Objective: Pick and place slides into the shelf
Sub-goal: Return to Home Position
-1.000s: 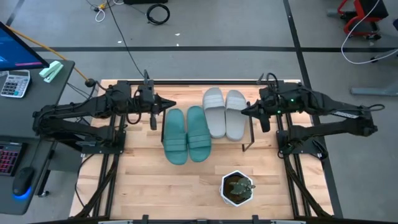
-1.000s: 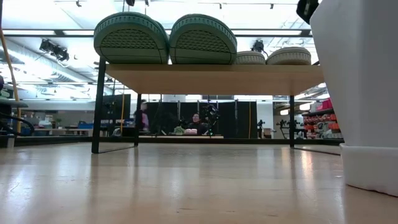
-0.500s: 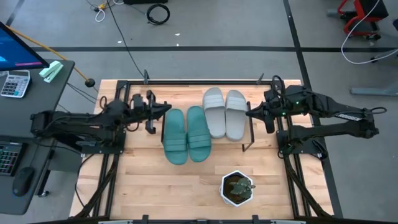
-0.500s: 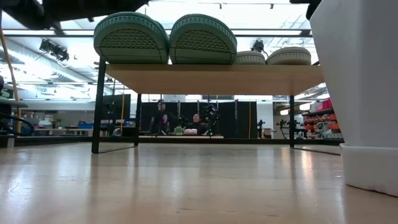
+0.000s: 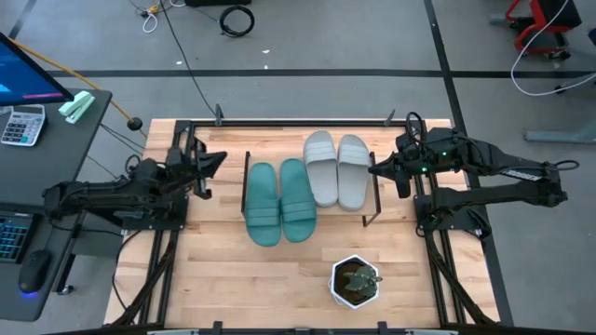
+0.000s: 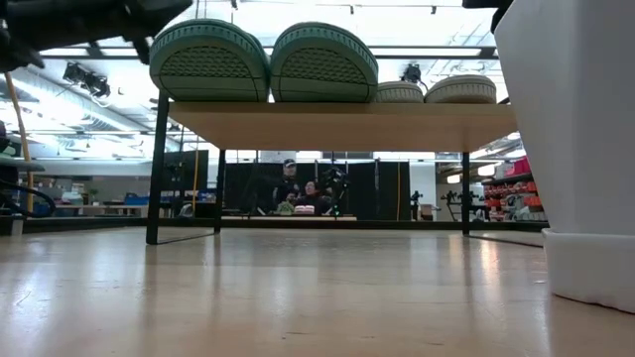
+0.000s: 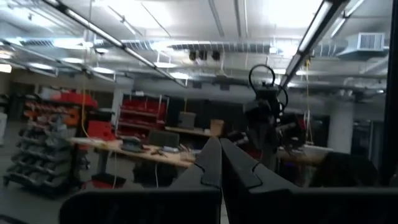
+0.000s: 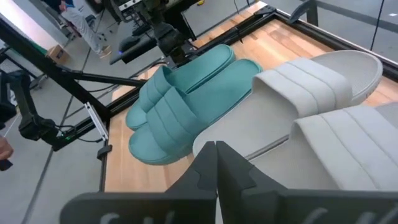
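Two teal slides and two light grey slides lie side by side, soles down, on the shelf's wooden top, which stands on thin black legs. In the right wrist view the teal slides and grey slides lie just beyond the fingers. My left gripper is shut, left of the shelf, with its fingers tipped up toward the room. My right gripper is shut and hovers at the shelf's right end, beside the grey slides, touching nothing.
A white pot with a small plant stands near the table's front edge, and shows large at the right of the low view. Bare wood lies in front of the shelf. A desk with a calculator stands off the table's left. People stand far behind.
My left gripper has drawn back from the teal slides toward the table's left edge and sunk, tipping its shut fingers upward. The slides have not moved.
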{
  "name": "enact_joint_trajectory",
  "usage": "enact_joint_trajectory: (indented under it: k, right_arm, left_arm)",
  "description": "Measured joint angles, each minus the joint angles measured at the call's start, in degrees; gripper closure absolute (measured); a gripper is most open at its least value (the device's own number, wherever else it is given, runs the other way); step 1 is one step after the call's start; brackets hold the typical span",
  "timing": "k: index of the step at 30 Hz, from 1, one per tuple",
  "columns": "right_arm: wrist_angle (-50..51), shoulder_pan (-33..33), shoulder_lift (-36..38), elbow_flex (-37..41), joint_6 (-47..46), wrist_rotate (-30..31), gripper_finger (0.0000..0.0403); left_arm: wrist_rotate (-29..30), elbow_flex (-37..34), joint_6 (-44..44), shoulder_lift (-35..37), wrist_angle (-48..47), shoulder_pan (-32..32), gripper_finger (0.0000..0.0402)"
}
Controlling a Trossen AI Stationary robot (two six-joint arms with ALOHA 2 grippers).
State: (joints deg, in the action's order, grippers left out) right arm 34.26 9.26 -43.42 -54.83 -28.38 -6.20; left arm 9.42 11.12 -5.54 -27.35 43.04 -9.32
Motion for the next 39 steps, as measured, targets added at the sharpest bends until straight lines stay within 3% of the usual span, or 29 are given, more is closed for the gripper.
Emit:
enact_joint_trajectory:
  k: [12, 27, 36, 39]
  right_arm:
    - [0.00, 0.00, -0.02, 0.00, -3.73, 1.33, 0.0403]
    - [0.07, 0.00, -0.02, 0.00, -5.20, 2.43, 0.0402]
    - [2.41, -0.02, -0.04, 0.00, -7.73, 2.90, 0.0402]
    - [2.74, 0.00, -0.04, 0.00, -8.03, 2.91, 0.0402]
  left_arm:
    - [2.41, -2.30, 2.74, 14.88, -12.82, 0.28, 0.0401]
    - [4.10, -2.33, 3.70, 21.14, -25.32, 0.31, 0.0401]
    - [5.44, -10.56, 2.10, 21.09, -11.31, 2.77, 0.0401]
    - [7.27, -10.47, 4.29, 21.00, -11.91, 4.60, 0.0401]
